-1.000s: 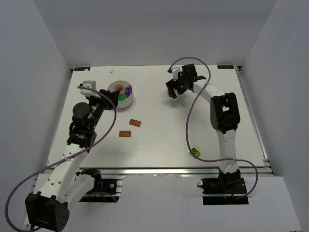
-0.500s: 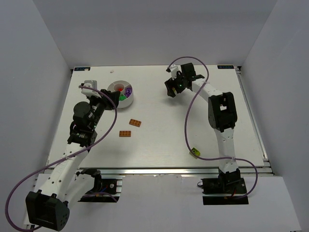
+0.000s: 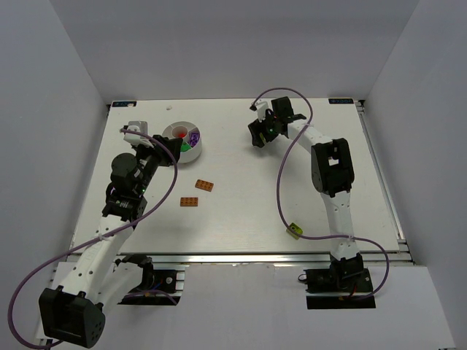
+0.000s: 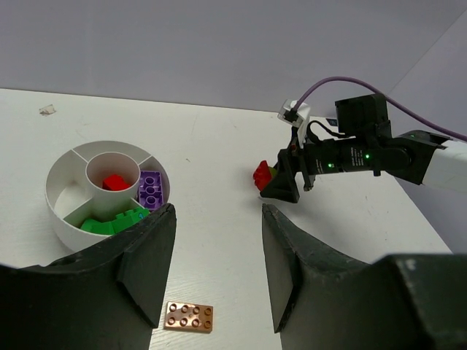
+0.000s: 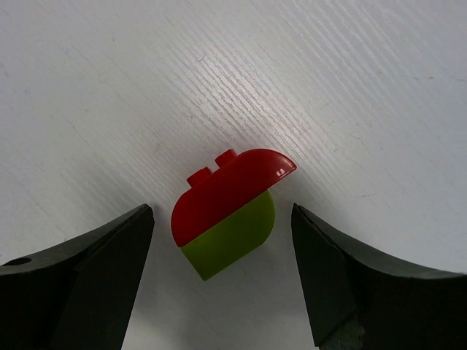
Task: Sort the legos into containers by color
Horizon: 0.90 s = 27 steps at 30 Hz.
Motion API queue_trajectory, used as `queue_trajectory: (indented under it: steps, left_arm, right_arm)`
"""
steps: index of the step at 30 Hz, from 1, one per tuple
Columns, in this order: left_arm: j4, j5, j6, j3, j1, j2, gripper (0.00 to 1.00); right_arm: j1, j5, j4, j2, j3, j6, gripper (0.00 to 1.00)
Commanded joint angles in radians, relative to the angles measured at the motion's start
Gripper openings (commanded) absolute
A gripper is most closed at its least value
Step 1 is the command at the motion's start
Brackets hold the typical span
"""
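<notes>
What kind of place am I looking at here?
Probably a robotics lab test cell: two arms bolted to a white table boxed in by plain walls, with toy bricks and a divided dish set out for sorting.

A robotics lab cell: white table (image 3: 241,215) boxed by plain grey walls (image 3: 219,44), aluminium rail (image 3: 241,258), cabled robot arms (image 3: 332,171).

The dish (image 4: 58,226) sits far left on the table (image 3: 241,211), with bricks (image 4: 150,190) in its centre cup and its right and front compartments. Two flat plates (image 3: 205,185) lie just before it. At far centre, a rounded piece (image 5: 233,182) lies between the right gripper's (image 5: 222,213) fingers, apparently touching neither. A small block (image 3: 294,230) lies at the near right.
</notes>
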Motion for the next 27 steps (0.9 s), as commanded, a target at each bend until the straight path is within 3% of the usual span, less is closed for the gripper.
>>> queue_trajectory:
  steps: [1,7,14,27]
  left_arm:
    - [0.006,0.010,0.003,0.017,0.004,-0.003,0.60]
    - [0.006,0.013,0.003,0.019,0.004,0.000,0.60]
    - [0.008,0.013,0.005,0.017,0.003,-0.003,0.61]
    - [0.018,0.033,0.000,0.013,0.004,-0.005,0.61]
  right_arm:
    - [0.002,-0.010,0.008,0.002,0.047,-0.014,0.80]
    - [0.009,-0.011,0.016,-0.003,0.058,0.121,0.80]
    - [0.049,0.147,0.005,0.006,0.058,0.252,0.72]
    - [0.060,0.225,0.068,-0.023,-0.011,0.255,0.44]
